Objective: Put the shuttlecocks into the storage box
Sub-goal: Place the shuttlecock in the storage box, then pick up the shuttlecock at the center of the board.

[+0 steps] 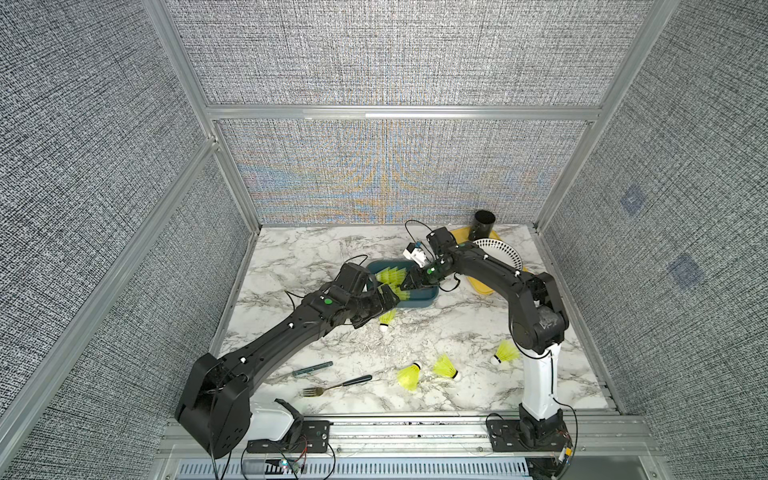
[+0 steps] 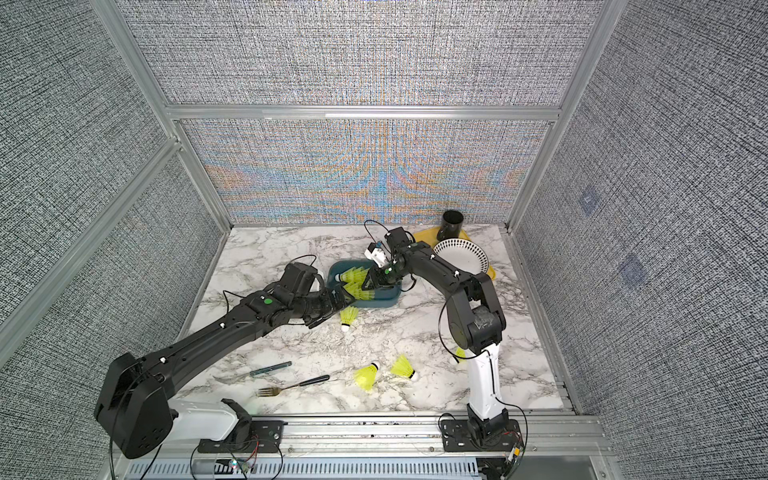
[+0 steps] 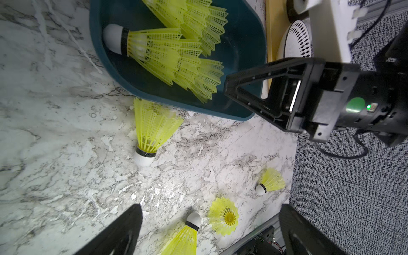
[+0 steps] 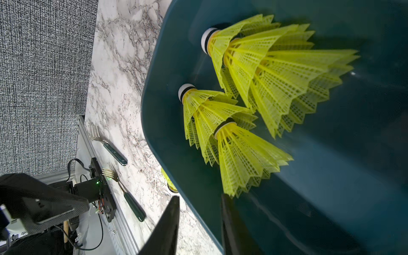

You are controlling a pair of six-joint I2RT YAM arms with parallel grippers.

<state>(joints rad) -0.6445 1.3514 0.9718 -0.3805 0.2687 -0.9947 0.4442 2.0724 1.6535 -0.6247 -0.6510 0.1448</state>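
At the near left of the marble-patterned tabletop (image 1: 311, 257) we are finding a metal fork (image 1: 337, 385) with a dark handle. Just beyond it is a slim teal-handled utensil (image 1: 311, 368), and its working end is too faint to identify.

At the near right, three loose shuttlecocks (image 1: 409, 376) are lying on their ribbed, flared mesh skirts. They are well apart from the storage box (image 1: 422, 302), with open surface around them. In a top view the right arm (image 2: 478, 324) is hiding most of the rightmost one.

Farther in, a fourth shuttlecock (image 1: 387, 320) is lying with its skirt just beside the box's near wall, its white tip pointing near. The left gripper (image 3: 210, 208) is hanging near it with fingers spread wide and nothing between them. Only the fingertips are showing in its wrist view.

Inside the smooth, round-cornered box, more shuttlecocks are lying nested in two stacks, tips toward the left. We cannot count them exactly. The right gripper (image 4: 199, 196) is reaching over the box's right end with fingers parted, gripping nothing. One skirt edge is sitting at a fingertip.

At the far right, a white dotted bowl (image 1: 500, 254) is resting on a flat yellow tray (image 1: 484, 286), with a black cup (image 1: 483, 226) at the far edge. The right arm is partly covering the tray.
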